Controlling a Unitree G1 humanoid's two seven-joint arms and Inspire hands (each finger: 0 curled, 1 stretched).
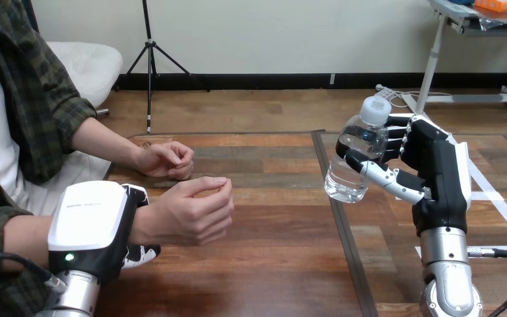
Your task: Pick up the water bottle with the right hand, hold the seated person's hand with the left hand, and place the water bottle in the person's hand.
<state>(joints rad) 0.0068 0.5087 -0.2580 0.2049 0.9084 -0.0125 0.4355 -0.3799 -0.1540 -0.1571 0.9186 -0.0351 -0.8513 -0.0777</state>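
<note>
A clear water bottle [357,157] with a white cap is lifted off the table at the right, tilted a little. My right hand [429,168] is shut on it, thumb across its front and fingers behind it. At the left, my left hand [99,224] is curled round the person's wrist [144,221], with fingers showing above and below it. That near hand of the person [195,210] is loosely closed above the table. The person's far hand [166,160] rests on the table's back left part.
The wooden table [270,264] has a dark seam [340,218] running front to back between the person's hands and the bottle. The person sits at the table's left side.
</note>
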